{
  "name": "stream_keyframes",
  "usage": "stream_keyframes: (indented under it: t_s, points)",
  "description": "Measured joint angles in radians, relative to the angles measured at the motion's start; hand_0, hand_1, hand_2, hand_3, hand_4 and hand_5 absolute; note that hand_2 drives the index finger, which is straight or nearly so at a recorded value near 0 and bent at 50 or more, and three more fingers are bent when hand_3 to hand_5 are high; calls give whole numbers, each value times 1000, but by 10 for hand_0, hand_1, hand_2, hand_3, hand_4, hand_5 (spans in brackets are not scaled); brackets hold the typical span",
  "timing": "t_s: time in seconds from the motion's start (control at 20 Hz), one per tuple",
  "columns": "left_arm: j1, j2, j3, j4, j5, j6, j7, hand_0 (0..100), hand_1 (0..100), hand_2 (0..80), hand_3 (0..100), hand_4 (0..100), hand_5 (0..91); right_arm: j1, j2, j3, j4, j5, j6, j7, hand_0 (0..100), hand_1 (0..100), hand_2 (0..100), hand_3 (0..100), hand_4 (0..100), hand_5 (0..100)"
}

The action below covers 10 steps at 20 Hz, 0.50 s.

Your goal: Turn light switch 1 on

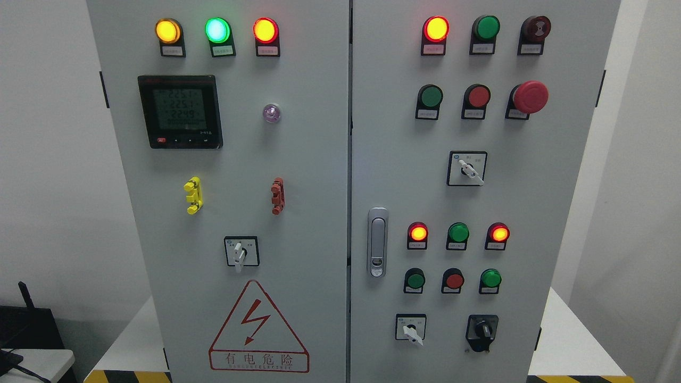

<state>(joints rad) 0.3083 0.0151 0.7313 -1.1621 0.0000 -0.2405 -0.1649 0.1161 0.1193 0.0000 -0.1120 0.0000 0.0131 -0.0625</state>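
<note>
Where the grey cabinet (319, 159) filled the head view, showed two doors meeting at a vertical seam, just left of the latch handle (377, 242). Carried four rotary controls:

- left-door selector switch (241, 251), below the meter (180, 111) and above the warning triangle (258, 330), lever pointing down
- upper selector switch (467, 168), mid right door, lever angled to lower right
- lower selector switch (410, 326), near the bottom, just right of the seam, lever also angled to lower right
- black rotary switch (482, 332), beside it but apart

Could not tell which was switch 1, with the labels too small to read. Could not tell the state of the fingers of either hand, both out of view.

Left bare wall beyond both outer cabinet edges. Stood on a white plinth (572, 340) jutting out at either side, edged with yellow-black striping (127, 376). Held a dark box (26, 324) at the lower left corner, well apart from the cabinet's edge.
</note>
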Motion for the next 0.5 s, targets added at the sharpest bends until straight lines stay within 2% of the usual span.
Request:
stream_keyframes:
  t_s: [0.3, 0.35, 0.5]
  points:
    - [-10, 16, 32, -166, 0, 0, 1, 578, 0, 66, 372, 465, 162, 0, 0, 0, 0, 0, 0, 0, 120, 389, 0, 0, 0, 0]
    - [-14, 20, 35, -191, 0, 0, 1, 599, 0, 75, 393, 493, 186, 0, 0, 0, 0, 0, 0, 0, 120, 389, 0, 0, 0, 0]
    - [-31, 32, 42, -251, 0, -1, 6, 557, 0, 136, 433, 551, 263, 0, 0, 0, 0, 0, 0, 0, 120, 389, 0, 0, 0, 0]
